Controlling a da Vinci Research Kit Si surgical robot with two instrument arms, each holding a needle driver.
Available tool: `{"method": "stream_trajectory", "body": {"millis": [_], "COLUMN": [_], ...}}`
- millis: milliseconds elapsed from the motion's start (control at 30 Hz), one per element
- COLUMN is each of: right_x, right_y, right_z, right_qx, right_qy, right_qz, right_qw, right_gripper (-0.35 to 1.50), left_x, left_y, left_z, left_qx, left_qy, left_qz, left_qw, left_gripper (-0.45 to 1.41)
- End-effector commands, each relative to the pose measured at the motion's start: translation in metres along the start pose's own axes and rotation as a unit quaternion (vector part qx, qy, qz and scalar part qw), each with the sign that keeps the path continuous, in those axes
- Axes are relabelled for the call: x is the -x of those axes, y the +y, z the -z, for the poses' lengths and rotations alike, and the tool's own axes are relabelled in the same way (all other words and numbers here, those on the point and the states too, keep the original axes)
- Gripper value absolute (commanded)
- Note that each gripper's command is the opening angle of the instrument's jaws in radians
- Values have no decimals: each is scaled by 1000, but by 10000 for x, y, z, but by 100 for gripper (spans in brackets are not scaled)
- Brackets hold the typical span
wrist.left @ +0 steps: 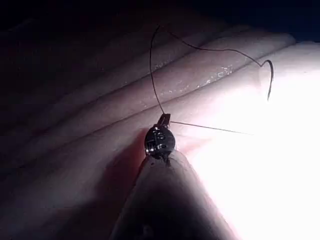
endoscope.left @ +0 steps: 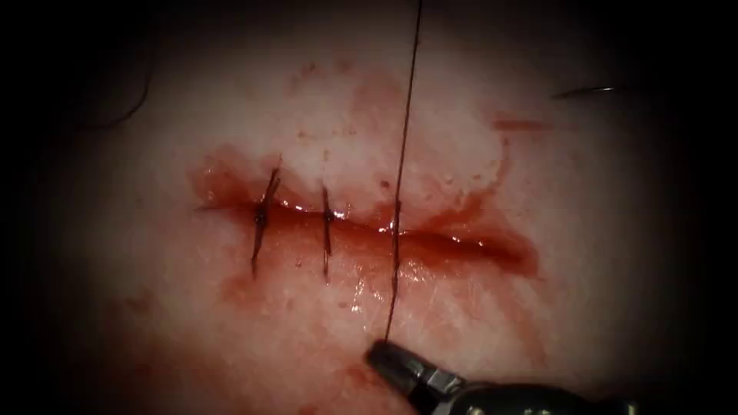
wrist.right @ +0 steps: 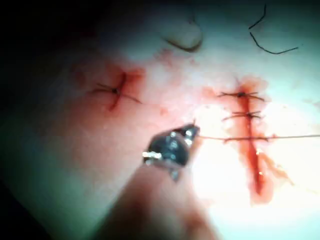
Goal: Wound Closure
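Nearest the endoscope, the right tool comes in from the lower right with its jaws closed on the thread, gripping it just below the cut. From that grip the thread runs up as a straight line, crosses the cut at a third stitch site to the right of the two finished ones, and carries on over the tissue to the top edge of the view. The two finished stitches lie across the left part of the cut, each with a small dark knot at the wound line. Red fluid pools along the cut and stains the tissue around it. The stretch of cut right of the thread lies open.

Farther back, toward the upper right, the needle lies on the tissue, well apart from the cut and held by neither tool; it seems to rest on the surface, not in it, though the light there is poor.

In the left wrist view, the left tool has its jaws closed on the thread, which runs taut to one side and rises in a loose loop, with the needle hanging at its end.
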Motion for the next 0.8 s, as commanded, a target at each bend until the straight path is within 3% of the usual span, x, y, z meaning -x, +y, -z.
{"method": "stream_trajectory", "body": {"millis": [33, 533, 700, 733, 767, 800], "right_x": [4, 5, 1, -1, -1, -3], "right_y": [-7, -16, -9, -8, -8, -7], "right_z": [-4, -3, -7, -7, -7, -6], "right_qx": [-4, -9, -31, -35, -35, -41], "right_qy": [-1, -3, 8, 16, 16, 20], "right_qz": [1, 5, -8, -8, -8, -14], "right_qw": [1000, 1000, 999, 999, 999, 999], "right_gripper": [-35, -35, -35, -10, -10, 22], "left_x": [0, 1, -6, -9, -9, -12], "left_y": [-6, -4, 15, 20, 20, 25], "left_z": [-8, -13, -1, 3, 3, 6], "left_qx": [-1, -5, 3, 4, 4, 6], "left_qy": [1, 0, 2, 2, 2, 3], "left_qz": [-1, -1, 3, 5, 5, 7], "left_qw": [1000, 1000, 1000, 1000, 1000, 1000], "left_gripper": [-45, -45, -45, -45, -45, -45]}}
